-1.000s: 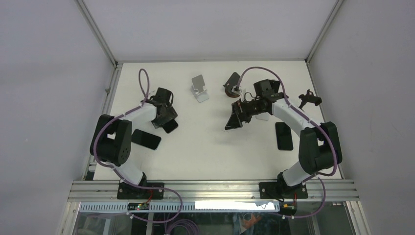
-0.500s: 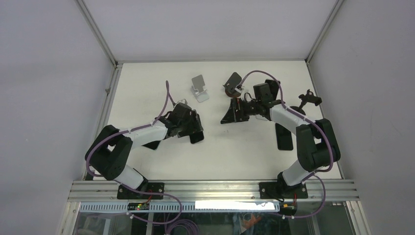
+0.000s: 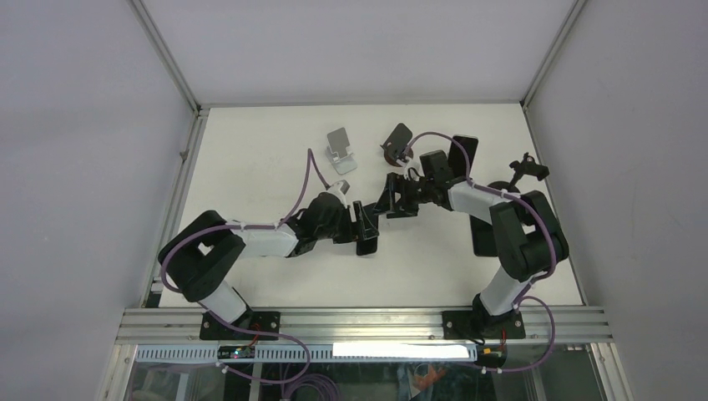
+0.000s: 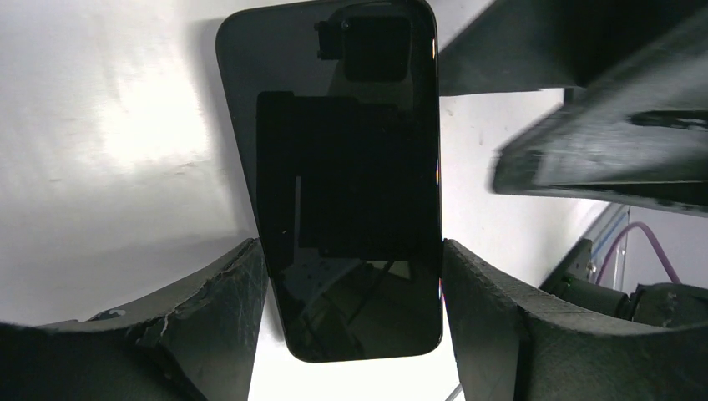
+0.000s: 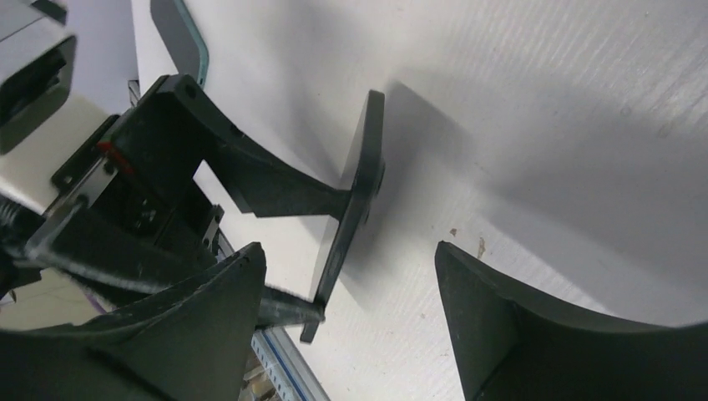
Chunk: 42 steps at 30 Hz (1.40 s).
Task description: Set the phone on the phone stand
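My left gripper (image 3: 365, 227) is shut on a black phone (image 3: 366, 244) and holds it on edge over the middle of the table. In the left wrist view the phone (image 4: 346, 184) sits between both fingers of the left gripper (image 4: 351, 246). My right gripper (image 3: 392, 199) is open and empty, facing the phone from the right. In the right wrist view the phone (image 5: 355, 209) shows edge-on just beyond the open right gripper (image 5: 349, 249). A silver phone stand (image 3: 338, 150) stands empty at the back centre.
A dark stand (image 3: 396, 140) sits right of the silver one. Another black phone (image 3: 465, 152) leans upright behind my right arm. A third phone (image 3: 482, 236) lies flat at the right. A small black tripod (image 3: 526, 167) is at the far right.
My left arm has swung right from the table's left side to the middle, carrying the phone. My right gripper has lowered and turned and now faces the phone closely.
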### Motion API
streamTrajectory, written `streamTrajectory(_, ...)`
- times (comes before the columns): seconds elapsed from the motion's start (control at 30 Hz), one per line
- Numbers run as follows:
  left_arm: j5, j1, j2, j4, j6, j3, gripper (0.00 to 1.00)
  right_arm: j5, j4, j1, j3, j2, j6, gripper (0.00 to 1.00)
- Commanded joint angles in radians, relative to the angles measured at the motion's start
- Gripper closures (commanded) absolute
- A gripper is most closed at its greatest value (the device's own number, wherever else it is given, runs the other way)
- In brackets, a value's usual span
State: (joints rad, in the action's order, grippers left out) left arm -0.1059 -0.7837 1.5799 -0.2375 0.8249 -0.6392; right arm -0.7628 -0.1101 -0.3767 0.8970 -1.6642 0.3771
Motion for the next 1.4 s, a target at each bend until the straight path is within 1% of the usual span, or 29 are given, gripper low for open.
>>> streamTrajectory(0.0,-0.042,-0.051,0.061,-0.107,0.013,-0.006,0.79,0.055,0.007,-0.025,0.025,-0.025,0.033,0.24)
streamTrajectory(0.07,-0.042,-0.065,0.08,-0.118,0.012,-0.015,0.79,0.063,-0.001,-0.028,0.029,-0.036,0.034,0.27)
streamTrajectory(0.13,-0.042,-0.074,0.093,-0.129,0.012,-0.019,0.78,0.069,-0.006,-0.031,0.032,-0.045,0.033,0.34)
streamTrajectory(0.23,-0.037,-0.085,0.102,-0.134,0.014,-0.025,0.77,0.065,-0.017,-0.035,0.039,-0.057,0.032,0.54)
streamTrajectory(0.27,-0.035,-0.086,0.104,-0.135,0.014,-0.026,0.76,0.064,-0.023,-0.037,0.043,-0.06,0.032,0.64)
streamTrajectory(0.33,-0.033,-0.089,0.103,-0.136,0.014,-0.027,0.73,0.056,-0.028,-0.037,0.049,-0.068,0.041,0.76)
streamTrajectory(0.37,-0.036,-0.088,0.102,-0.135,0.012,-0.027,0.71,0.047,-0.029,-0.037,0.051,-0.07,0.044,0.8)
streamTrajectory(0.47,-0.049,-0.089,0.088,-0.144,0.0,-0.017,0.55,0.029,-0.029,-0.036,0.057,-0.065,0.052,0.93)
streamTrajectory(0.53,-0.057,-0.088,0.069,-0.157,-0.009,0.0,0.37,0.013,-0.028,-0.036,0.059,-0.056,0.05,0.99)
streamTrajectory(0.6,-0.073,-0.088,0.045,-0.191,-0.026,0.025,0.24,-0.003,-0.024,-0.035,0.061,-0.041,0.049,1.0)
streamTrajectory(0.63,-0.08,-0.089,0.027,-0.202,-0.033,0.041,0.2,-0.013,-0.021,-0.034,0.062,-0.033,0.048,1.0)
streamTrajectory(0.73,-0.103,-0.089,-0.015,-0.228,-0.053,0.078,0.14,-0.061,-0.007,-0.03,0.065,-0.009,0.051,1.0)
streamTrajectory(1.0,-0.127,-0.089,-0.18,-0.351,-0.094,0.224,0.1,-0.158,0.003,-0.001,0.079,0.07,0.006,1.0)
streamTrajectory(1.1,-0.133,-0.087,-0.259,-0.401,-0.116,0.267,0.07,-0.257,0.015,0.028,0.086,0.1,-0.009,1.0)
streamTrajectory(1.13,-0.135,-0.086,-0.277,-0.426,-0.118,0.28,0.06,-0.321,0.031,0.036,0.084,0.112,-0.013,1.0)
streamTrajectory(1.2,-0.148,-0.086,-0.303,-0.499,-0.117,0.299,0.06,-0.396,0.064,0.051,0.077,0.142,-0.013,1.0)
streamTrajectory(1.37,-0.213,-0.08,-0.292,-0.655,-0.09,0.304,0.07,-0.558,0.222,0.079,0.047,0.21,0.035,1.0)
